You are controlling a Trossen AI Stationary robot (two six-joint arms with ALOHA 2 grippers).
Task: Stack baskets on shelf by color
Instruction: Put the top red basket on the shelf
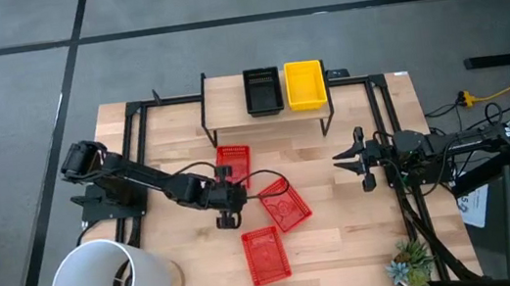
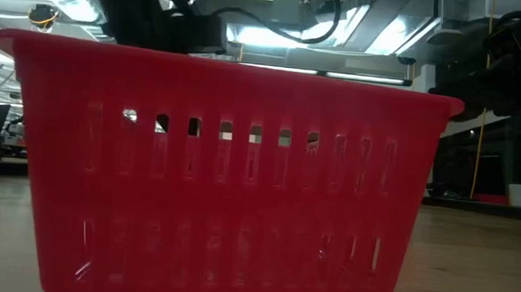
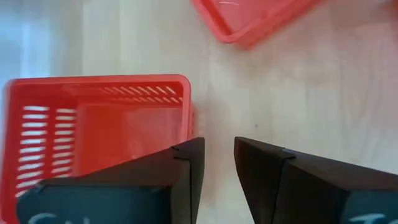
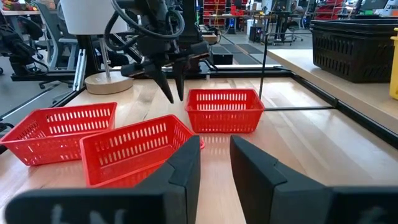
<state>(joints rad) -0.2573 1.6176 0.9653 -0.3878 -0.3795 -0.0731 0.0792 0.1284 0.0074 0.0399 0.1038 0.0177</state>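
Note:
Three red baskets sit on their bases on the table: one near the shelf [image 1: 233, 166], one in the middle [image 1: 284, 205], one toward the near edge [image 1: 265, 255]. The shelf [image 1: 229, 95] carries a black basket [image 1: 263, 91] and a yellow basket [image 1: 305, 85] side by side. My left gripper [image 1: 229, 214] hovers with its fingers pointing down, just on the near side of the far red basket [image 3: 99, 124]. It is open by a narrow gap [image 3: 219, 171] and touches nothing. My right gripper [image 1: 339, 161] waits at the table's right, slightly open and empty [image 4: 214, 168].
A large white bucket [image 1: 105, 281] stands at the near left corner and a small plant [image 1: 409, 266] at the near right corner. The nearest red basket [image 2: 223, 162] fills the low view. Bare wood lies between the red baskets and my right gripper.

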